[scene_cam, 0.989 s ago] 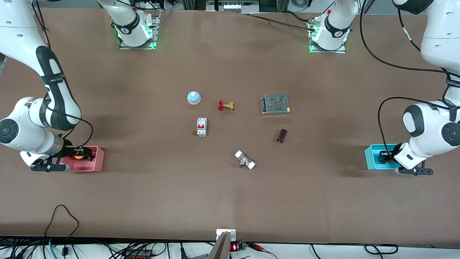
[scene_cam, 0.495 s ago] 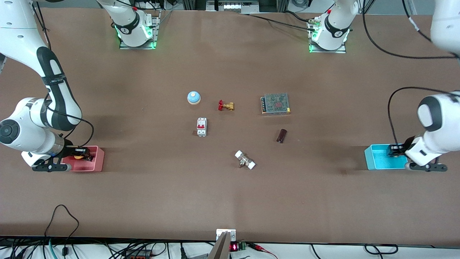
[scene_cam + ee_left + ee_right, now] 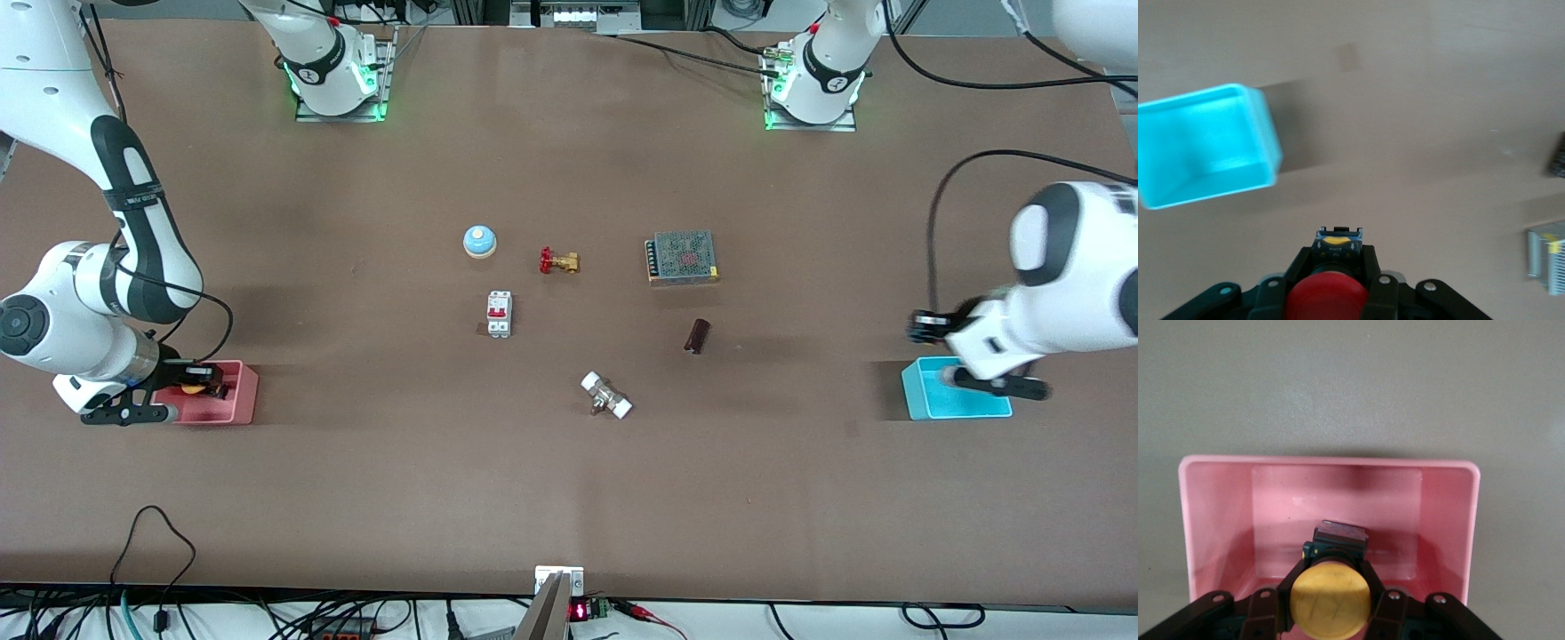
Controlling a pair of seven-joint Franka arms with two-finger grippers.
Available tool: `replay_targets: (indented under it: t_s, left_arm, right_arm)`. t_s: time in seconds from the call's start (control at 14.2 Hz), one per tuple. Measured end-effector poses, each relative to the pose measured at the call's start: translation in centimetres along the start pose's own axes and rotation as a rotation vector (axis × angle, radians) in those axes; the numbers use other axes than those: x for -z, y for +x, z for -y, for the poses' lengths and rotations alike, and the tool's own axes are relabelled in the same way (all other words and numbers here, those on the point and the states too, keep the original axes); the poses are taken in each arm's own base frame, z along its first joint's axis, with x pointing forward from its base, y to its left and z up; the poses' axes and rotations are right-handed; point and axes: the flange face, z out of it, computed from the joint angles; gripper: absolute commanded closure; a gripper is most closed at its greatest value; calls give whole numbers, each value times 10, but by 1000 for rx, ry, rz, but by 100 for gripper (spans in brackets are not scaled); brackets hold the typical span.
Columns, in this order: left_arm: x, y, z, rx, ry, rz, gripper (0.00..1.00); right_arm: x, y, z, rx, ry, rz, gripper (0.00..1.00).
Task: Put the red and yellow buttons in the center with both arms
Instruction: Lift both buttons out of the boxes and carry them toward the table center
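Your red button [image 3: 1325, 298] sits clamped in the left pincer [image 3: 1335, 280], cap toward the wrist camera, its black base [image 3: 1338, 243] poking out past the fingertips. That pincer hangs in the air just off the edge of the blue bin [image 3: 956, 400] at the left arm's end of the counter [image 3: 569, 480]; in the front view the button itself is hidden by the blurred pincer [image 3: 929, 327].

Your yellow button [image 3: 1330, 600] is gripped the same way by the right pincer [image 3: 1331, 587], held low inside the pink bin [image 3: 1211, 520], and you cannot tell whether its base touches the bin floor. From the front only a sliver of the yellow cap [image 3: 190, 385] shows beside the right pincer [image 3: 200, 382].

Both buttons are well away from the middle of the counter, where you see a blue bell [image 3: 479, 241], a brass valve [image 3: 559, 261], a white breaker [image 3: 499, 314], a metal box [image 3: 682, 257], a dark cylinder [image 3: 697, 335] and a white-ended fitting [image 3: 606, 396].
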Motion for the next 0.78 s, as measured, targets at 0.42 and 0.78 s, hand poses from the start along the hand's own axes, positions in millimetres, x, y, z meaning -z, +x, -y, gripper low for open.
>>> replay_targets:
  t_s: [0.42, 0.78]
  left_arm:
    - [-65, 2, -125, 42, -35, -22, 84]
    - [-122, -12, -171, 56, 66, -107, 83]
  right_arm:
    - [55, 5, -5, 34, -17, -13, 76]
    - [142, -10, 44, 47, -16, 79, 77]
